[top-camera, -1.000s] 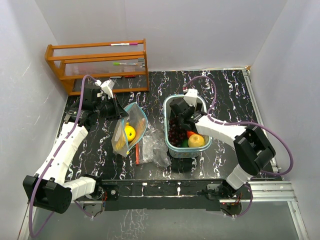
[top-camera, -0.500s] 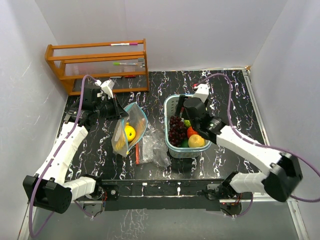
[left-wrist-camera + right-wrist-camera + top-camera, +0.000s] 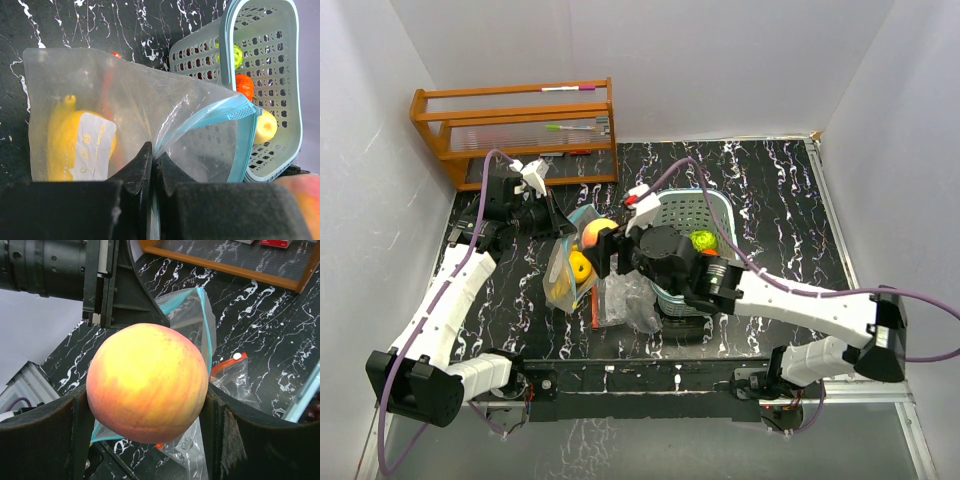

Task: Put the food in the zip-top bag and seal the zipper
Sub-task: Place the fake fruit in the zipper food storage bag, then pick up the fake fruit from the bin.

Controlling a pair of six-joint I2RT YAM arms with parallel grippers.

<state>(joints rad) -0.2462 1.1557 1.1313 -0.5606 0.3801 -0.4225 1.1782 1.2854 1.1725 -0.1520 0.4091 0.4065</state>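
Right wrist shows right gripper (image 3: 145,432) clamping a fruit (image 3: 147,402), perhaps peach; left wrist, left gripper (image 3: 154,161) pinching bag (image 3: 192,142).

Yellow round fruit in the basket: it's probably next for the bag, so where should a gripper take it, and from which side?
Take the yellow round fruit across its widest middle, coming straight down through the open top of the basket. The slotted walls close off every side, and it sits by one wall, so probably set the fingers along that wall, not across it.
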